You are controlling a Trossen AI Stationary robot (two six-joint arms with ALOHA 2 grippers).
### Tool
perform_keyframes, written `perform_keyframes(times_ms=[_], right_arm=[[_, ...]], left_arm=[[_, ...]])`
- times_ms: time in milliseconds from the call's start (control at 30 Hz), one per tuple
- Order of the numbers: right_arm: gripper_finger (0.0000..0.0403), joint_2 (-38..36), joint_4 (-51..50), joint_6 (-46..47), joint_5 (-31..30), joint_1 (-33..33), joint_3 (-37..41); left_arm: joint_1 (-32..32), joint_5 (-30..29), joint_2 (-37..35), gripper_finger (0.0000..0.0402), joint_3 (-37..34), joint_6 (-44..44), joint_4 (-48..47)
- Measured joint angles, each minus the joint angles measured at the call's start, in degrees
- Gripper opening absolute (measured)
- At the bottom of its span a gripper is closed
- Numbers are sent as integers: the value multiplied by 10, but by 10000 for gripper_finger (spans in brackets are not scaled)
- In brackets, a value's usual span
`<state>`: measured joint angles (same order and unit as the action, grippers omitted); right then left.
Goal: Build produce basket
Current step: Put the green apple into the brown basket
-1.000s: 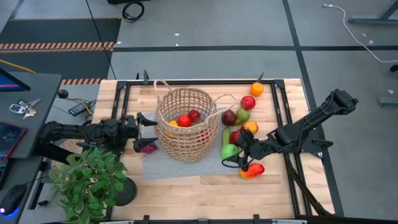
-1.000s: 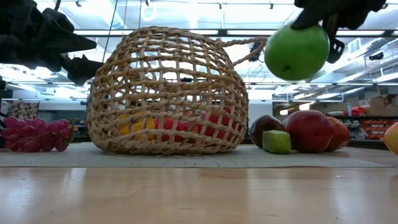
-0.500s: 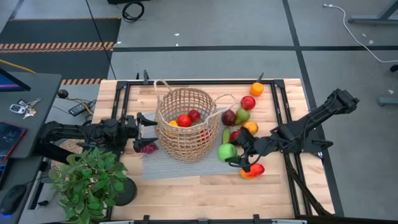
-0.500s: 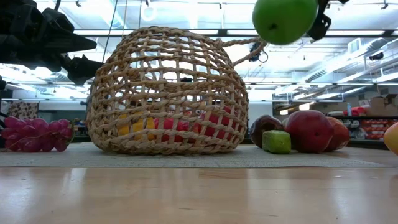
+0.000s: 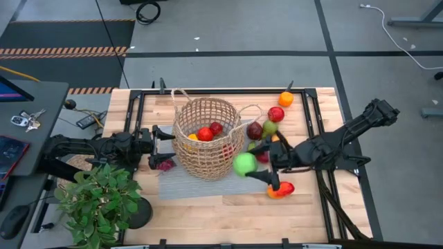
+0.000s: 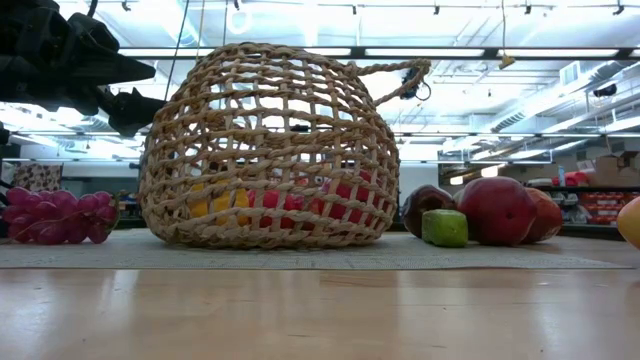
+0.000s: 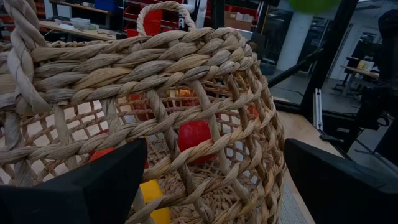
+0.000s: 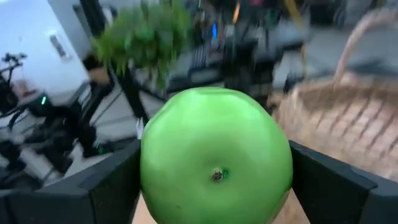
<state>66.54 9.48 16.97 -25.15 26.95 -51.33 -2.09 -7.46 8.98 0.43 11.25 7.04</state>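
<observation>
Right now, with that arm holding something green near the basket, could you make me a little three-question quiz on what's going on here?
1. True or false: the right gripper holds a green apple.
2. Where do the purple grapes lie? A) in the basket B) on the mat beside it
3. Fill in: the left gripper waits, jaws ____, beside the basket.

Key: 1 true; 2 B; 3 open.
</observation>
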Motion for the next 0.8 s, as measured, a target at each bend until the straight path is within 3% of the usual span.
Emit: perform_keyframes(times_ms=[333,500,800], right_arm=[[367,2,223,-244,-137,-13,-4],[368,3,229,-347,-193,-29,-4],[368,39,232,-438,-214,-51,-4]], left_arm=[[0,0,0,386,0,0,0],[0,0,0,386,0,0,0],[0,0,0,386,0,0,0]])
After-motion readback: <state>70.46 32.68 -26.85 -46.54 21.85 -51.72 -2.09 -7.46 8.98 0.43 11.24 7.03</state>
